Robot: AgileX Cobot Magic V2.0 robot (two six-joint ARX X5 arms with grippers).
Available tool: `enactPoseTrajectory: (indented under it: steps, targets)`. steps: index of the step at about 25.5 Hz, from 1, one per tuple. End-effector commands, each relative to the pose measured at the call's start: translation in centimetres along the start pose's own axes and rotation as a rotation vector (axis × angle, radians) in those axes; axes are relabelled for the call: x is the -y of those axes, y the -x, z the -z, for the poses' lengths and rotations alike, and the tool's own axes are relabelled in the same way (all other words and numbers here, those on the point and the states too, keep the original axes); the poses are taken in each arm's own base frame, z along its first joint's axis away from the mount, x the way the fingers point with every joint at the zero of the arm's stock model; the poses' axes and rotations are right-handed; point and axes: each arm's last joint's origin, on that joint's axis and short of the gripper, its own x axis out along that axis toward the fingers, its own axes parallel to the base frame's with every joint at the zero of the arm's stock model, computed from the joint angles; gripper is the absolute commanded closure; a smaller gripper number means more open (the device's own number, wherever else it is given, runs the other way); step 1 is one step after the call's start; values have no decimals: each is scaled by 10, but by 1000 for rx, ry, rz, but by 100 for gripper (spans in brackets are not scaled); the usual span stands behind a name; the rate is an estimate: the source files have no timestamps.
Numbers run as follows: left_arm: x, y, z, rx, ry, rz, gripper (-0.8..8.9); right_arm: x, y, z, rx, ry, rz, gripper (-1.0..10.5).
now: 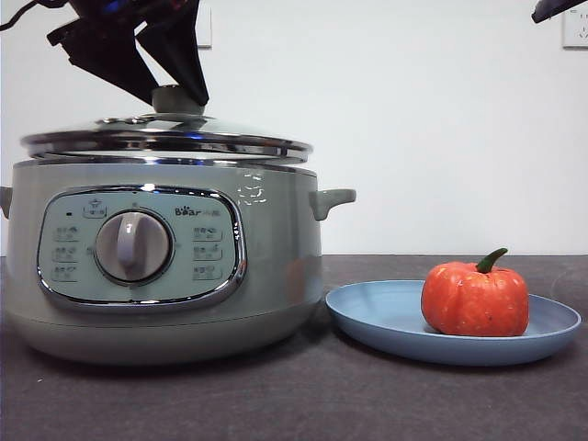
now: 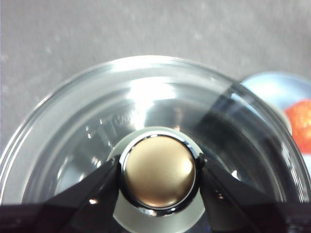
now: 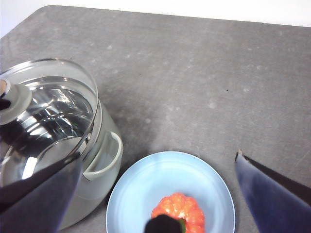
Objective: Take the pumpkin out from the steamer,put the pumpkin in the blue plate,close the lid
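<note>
Front view: the steamer [image 1: 165, 266] stands on a dark grey, faintly speckled table [image 1: 367, 404], with a plain white wall behind and part of a wall socket [image 1: 576, 28] at the top right corner. The lid [image 1: 165, 140] hangs just above the steamer's rim. The left gripper [image 1: 175, 92] comes down from above and its black jaws flank the lid's knob [image 1: 176, 99]. Just beside the steamer lies the blue plate [image 1: 386, 322], and the pumpkin [image 1: 475, 299] rests on its right half, stem up. A black tip of the waiting arm shows at the top right.

Left wrist view: the jaws press the knob [image 2: 158, 170] from both sides, clamped on it. The glass lid [image 2: 146, 111] fills the view, over grey table [image 2: 97, 34]; the plate [image 2: 272, 90] and pumpkin [image 2: 300, 124] peek in at one edge.

Right wrist view: the right gripper [image 3: 160, 194] hangs above the plate [image 3: 146, 189] with jaws spread wide, holding nothing. The pumpkin [image 3: 177, 208] lies on the plate, the steamer [image 3: 99, 165] with its lid [image 3: 43, 121] alongside. The mottled grey table [image 3: 194, 73] runs to a rounded corner against the white wall.
</note>
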Motion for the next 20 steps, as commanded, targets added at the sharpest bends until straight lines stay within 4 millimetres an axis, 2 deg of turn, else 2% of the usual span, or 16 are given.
enactPoseTrajectory:
  steps: [1, 11, 20]
  targets:
    - [1, 4, -6, 44, 12, 8, 823, 0, -1, 2, -1, -10, 5, 384]
    - [2, -10, 13, -18, 41, 57, 823, 1, -1, 2, 5, -10, 50, 384]
    - [3, -10, 14, -28, 36, 58, 822, 2, -1, 2, 6, -13, 54, 384]
